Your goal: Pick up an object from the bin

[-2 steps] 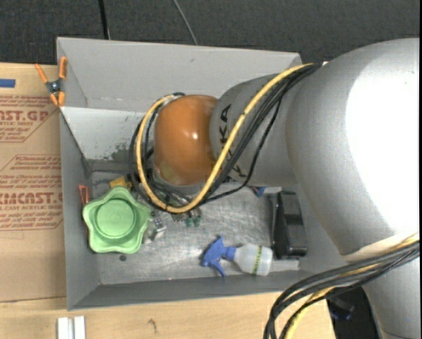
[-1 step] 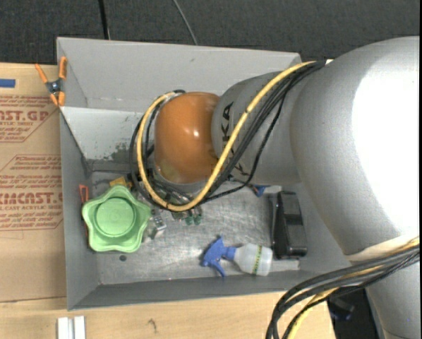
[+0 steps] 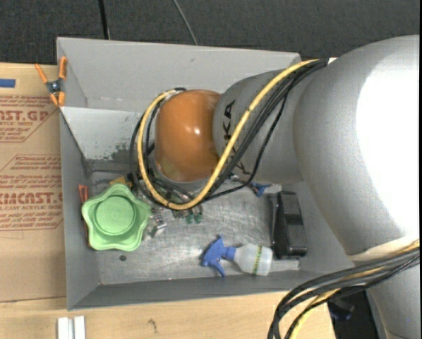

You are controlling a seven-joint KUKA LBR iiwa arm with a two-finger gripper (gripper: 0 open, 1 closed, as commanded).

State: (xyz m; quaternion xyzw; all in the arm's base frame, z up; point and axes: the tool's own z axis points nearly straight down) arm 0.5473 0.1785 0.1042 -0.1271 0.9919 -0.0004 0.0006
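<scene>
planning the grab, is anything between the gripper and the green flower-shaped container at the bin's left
Nothing visible does: the gripper sits right beside the green flower-shaped container, at its right edge. The spray bottle and the black box lie farther right.

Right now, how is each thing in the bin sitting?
green flower-shaped thing: sitting flat on the floor, at the bin's left.
spray bottle: lying on its side, blue head pointing left.
black box: lying flat at the right, next to the arm.
arm: reaching down into the bin's middle.
</scene>
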